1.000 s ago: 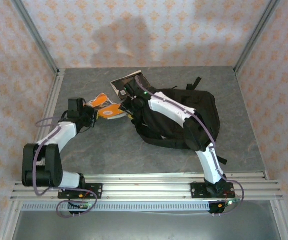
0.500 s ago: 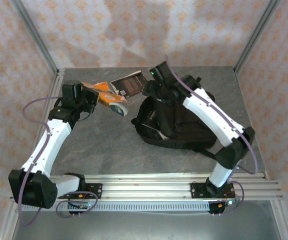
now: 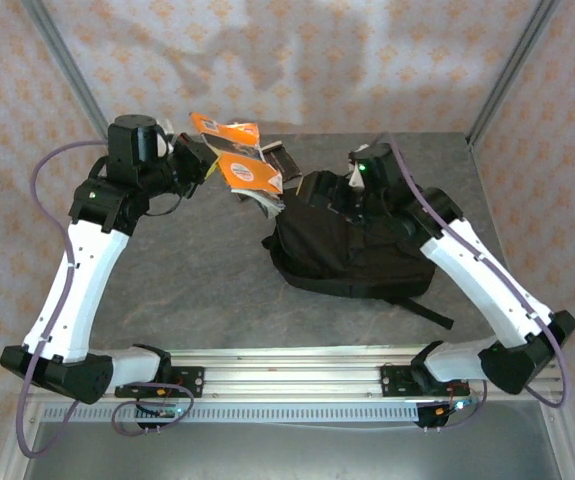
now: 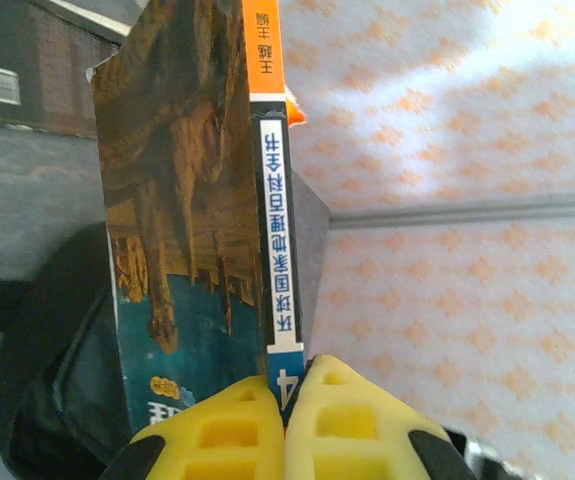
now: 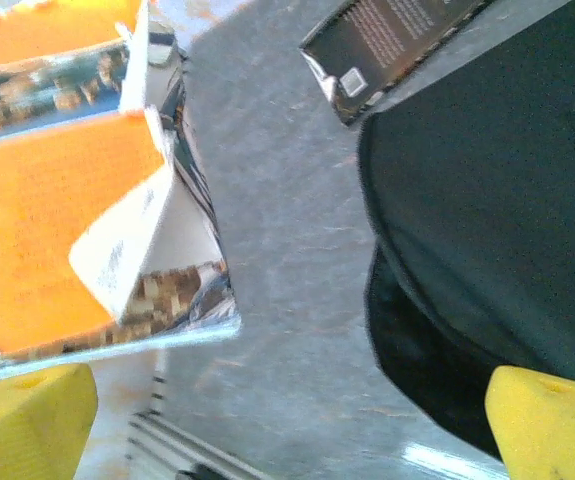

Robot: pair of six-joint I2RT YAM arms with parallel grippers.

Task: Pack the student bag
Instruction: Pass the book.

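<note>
Grey stone-look tabletop (image 3: 217,290) under student bag (image 3: 347,250), orange-patterned wallpaper (image 3: 297,70) around

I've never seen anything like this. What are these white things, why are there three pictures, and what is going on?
They are two robot arms bolted to a grey table, each ending in a two-finger gripper with yellow fingers. The wide picture comes from a camera overhead; the two close-ups come from cameras on the wrists. The left gripper is shut on the spine of an orange book, held up off the table. The right gripper hangs open over the edge of a black backpack. A black book lies at the backpack's far side.
</note>
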